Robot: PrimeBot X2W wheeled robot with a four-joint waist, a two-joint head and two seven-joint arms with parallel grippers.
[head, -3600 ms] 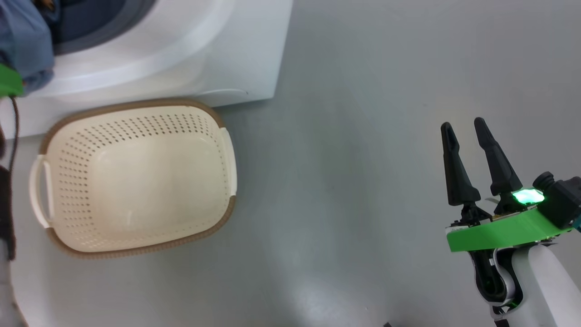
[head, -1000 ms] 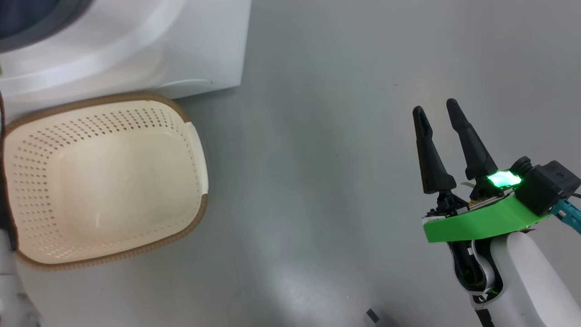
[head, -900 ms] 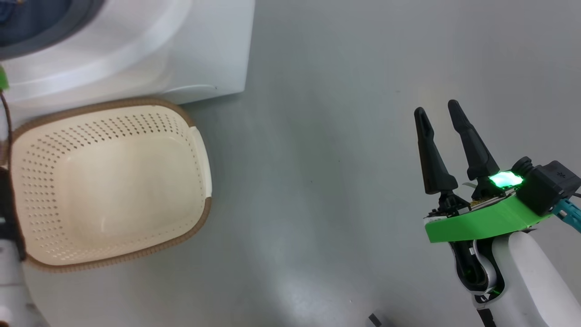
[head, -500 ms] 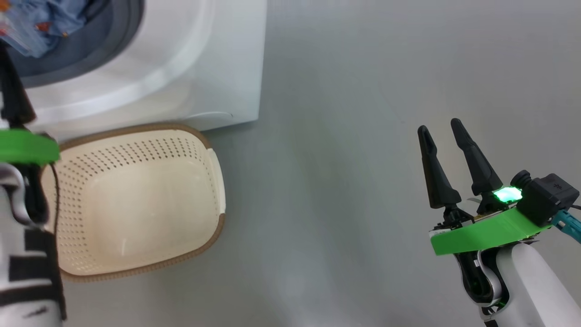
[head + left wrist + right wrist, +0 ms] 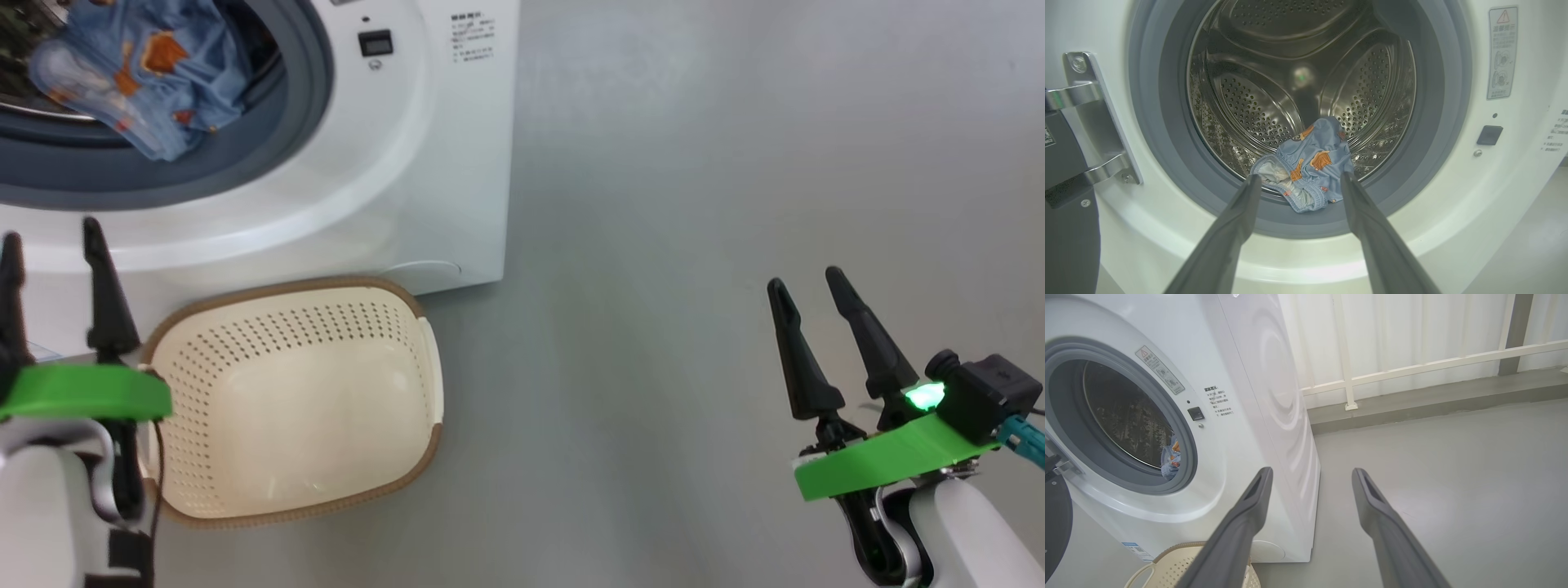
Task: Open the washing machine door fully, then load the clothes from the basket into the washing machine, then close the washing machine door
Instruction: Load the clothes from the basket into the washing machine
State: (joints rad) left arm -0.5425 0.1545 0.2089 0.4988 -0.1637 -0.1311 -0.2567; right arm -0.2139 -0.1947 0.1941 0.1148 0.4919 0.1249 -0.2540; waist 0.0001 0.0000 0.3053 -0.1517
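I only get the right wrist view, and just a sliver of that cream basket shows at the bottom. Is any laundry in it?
Observer: No. In the head view the basket is bare inside.
Operator: And the blue garment, is it properly in?
Observer: Not quite. The left wrist view shows it draped over the lip of the drum, its hem on the grey gasket.
Operator: Is anything holding it?
Observer: No. The left gripper hovers beside the basket, jaws open and empty.
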